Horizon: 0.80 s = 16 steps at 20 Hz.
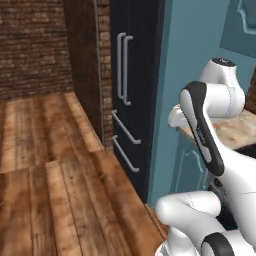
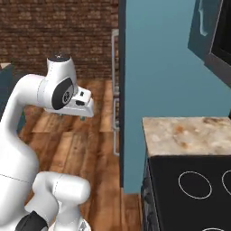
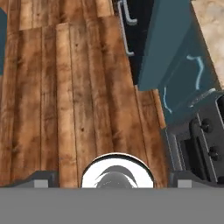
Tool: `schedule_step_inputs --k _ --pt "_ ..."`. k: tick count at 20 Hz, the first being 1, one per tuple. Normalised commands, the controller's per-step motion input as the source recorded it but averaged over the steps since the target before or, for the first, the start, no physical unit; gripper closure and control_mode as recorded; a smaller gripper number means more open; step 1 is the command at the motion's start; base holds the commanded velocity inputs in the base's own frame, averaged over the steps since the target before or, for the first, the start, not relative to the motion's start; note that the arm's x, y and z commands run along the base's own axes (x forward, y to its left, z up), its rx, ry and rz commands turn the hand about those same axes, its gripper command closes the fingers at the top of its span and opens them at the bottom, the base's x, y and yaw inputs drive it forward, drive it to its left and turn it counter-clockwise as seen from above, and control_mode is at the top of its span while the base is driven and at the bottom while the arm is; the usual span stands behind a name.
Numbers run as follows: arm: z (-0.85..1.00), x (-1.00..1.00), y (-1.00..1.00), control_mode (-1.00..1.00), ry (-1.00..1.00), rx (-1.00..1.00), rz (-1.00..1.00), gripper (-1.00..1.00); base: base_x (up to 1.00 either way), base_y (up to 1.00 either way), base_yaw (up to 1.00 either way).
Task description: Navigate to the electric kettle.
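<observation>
The electric kettle is out of view. My gripper (image 2: 72, 116) hangs from the folded arm over the wooden floor (image 2: 76, 149), left of the tall teal cabinet side (image 2: 158, 67), pointing down. In the hand view its two fingertips (image 3: 41, 183) stand far apart at the bottom edge with nothing between them, so the gripper (image 3: 113, 183) is open. It looks straight down at floor planks.
A dark fridge (image 1: 132, 75) with long pale handles stands left of the teal panel (image 1: 185, 60). To the right lie a marble counter (image 2: 189, 133) and a black stovetop (image 2: 194, 189). A brick wall (image 1: 30, 45) closes the far side. Open floor (image 1: 50, 175) lies to the left.
</observation>
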Motion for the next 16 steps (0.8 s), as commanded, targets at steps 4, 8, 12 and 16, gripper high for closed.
schedule_step_inputs --k 4,8,12,16 --pt "0.00 0.00 0.00 1.00 0.00 0.00 0.00 -1.00 0.00 0.00 1.00" --pt "0.00 0.00 0.00 1.00 0.00 0.00 0.00 -1.00 0.00 0.00 1.00" --pt "0.00 0.00 0.00 1.00 0.00 0.00 0.00 -1.00 0.00 0.00 1.00" --pt "0.00 0.00 0.00 1.00 0.00 0.00 0.00 -1.00 0.00 0.00 1.00"
